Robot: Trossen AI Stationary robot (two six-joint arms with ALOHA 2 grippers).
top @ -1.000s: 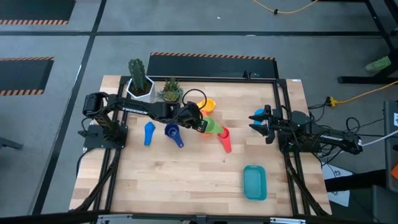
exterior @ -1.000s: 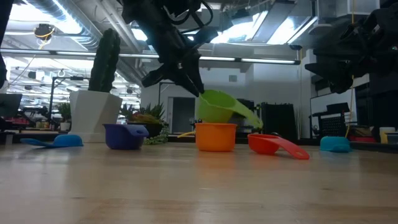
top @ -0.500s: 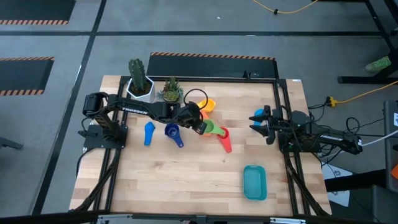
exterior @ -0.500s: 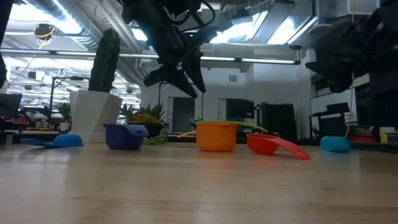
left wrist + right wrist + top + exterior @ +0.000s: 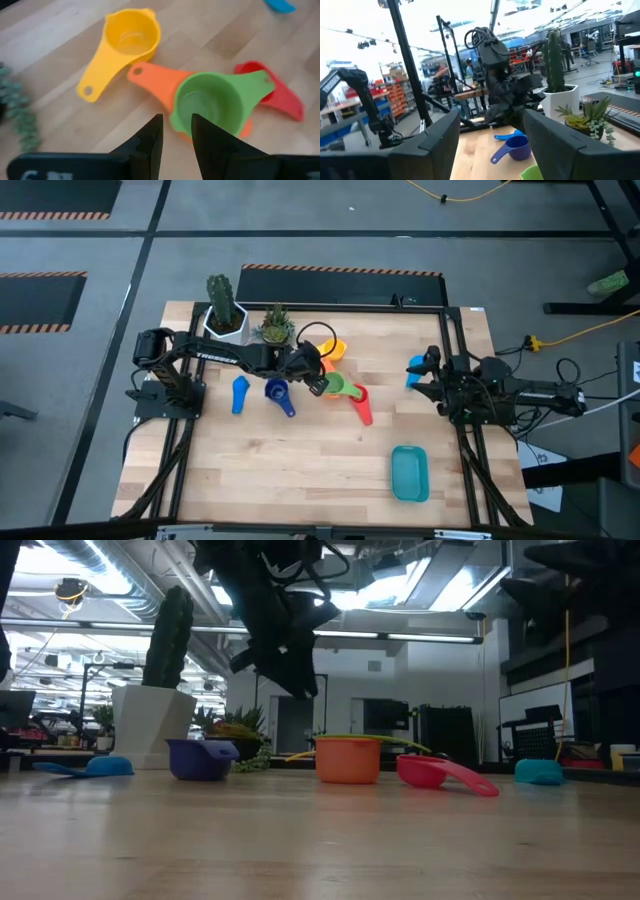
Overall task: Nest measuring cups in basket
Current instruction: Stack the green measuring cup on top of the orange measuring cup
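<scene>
High view: my left gripper [image 5: 318, 383], fingers parted and empty, hovers above the green cup [image 5: 341, 386] nested in the orange cup [image 5: 328, 367]. Next, I judge, the red cup [image 5: 361, 406] at its four o'clock.

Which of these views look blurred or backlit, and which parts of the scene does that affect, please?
Left wrist view: the left gripper fingers and the red cup are soft, while the green cup sitting in the orange cup reads clearly. Low view: bright ceiling lights leave the left arm a dark silhouette. Right wrist view: the right gripper fingers are blurred against a washed-out room.
</scene>
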